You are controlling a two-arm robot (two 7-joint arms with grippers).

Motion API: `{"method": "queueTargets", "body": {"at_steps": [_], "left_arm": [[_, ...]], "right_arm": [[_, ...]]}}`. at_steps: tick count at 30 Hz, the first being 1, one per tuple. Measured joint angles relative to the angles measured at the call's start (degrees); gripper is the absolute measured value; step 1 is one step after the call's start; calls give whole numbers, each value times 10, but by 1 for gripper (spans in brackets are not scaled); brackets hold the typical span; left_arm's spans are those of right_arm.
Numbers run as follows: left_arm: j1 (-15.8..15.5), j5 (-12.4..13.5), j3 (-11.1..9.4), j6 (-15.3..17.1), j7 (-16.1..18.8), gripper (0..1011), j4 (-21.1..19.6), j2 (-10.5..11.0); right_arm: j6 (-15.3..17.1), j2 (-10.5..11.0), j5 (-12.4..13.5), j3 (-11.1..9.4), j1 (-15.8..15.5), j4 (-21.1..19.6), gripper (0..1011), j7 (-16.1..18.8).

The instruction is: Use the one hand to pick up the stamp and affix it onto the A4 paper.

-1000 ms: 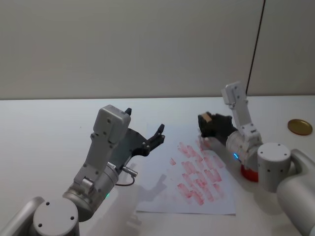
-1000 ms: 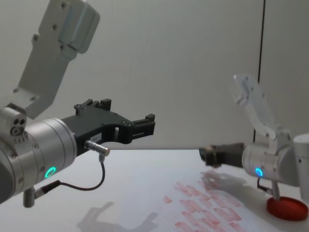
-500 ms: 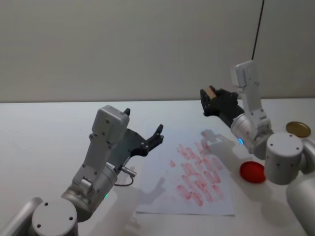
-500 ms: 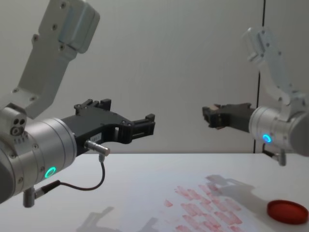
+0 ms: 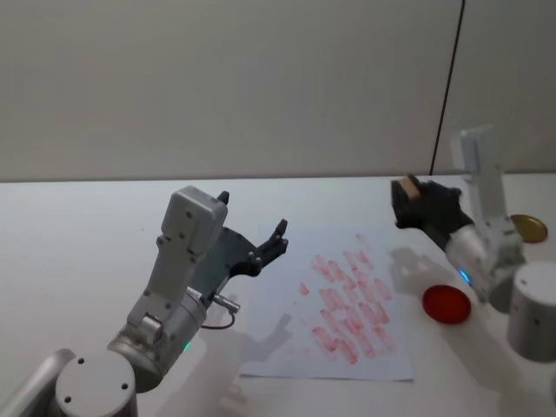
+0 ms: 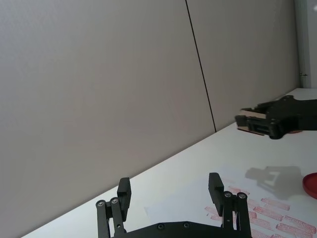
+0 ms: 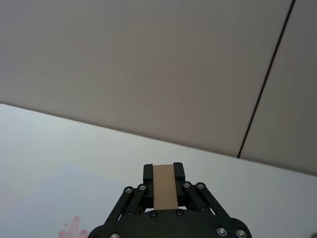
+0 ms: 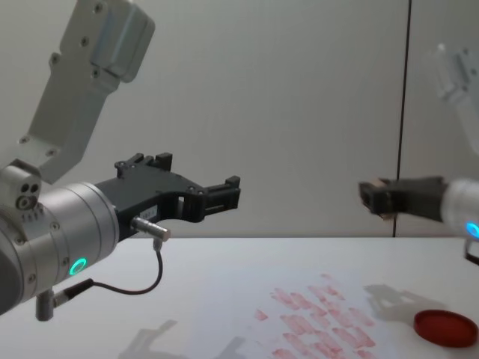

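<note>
The small pale tan wooden stamp is clamped in the black blue-lit right gripper, held aloft at right, presumably for re-inking; the green-lit left gripper is parked spread, centre-left.

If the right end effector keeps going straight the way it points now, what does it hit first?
Probably the back wall. The right end effector, shut on the stamp, points roughly level above the table, clear of the paper. Depth is uncertain.
</note>
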State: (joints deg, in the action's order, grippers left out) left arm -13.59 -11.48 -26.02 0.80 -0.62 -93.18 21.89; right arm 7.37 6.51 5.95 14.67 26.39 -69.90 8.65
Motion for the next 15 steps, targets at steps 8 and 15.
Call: {"method": "queueTargets", "body": {"at_steps": [8, 15], "left_arm": [[0, 0, 0, 0, 0, 993, 0, 0], [0, 0, 0, 0, 0, 993, 0, 0]], "right_arm": [[45, 27, 22, -11, -58, -62, 219, -11], [73, 47, 40, -18, -102, -96, 219, -14]]}}
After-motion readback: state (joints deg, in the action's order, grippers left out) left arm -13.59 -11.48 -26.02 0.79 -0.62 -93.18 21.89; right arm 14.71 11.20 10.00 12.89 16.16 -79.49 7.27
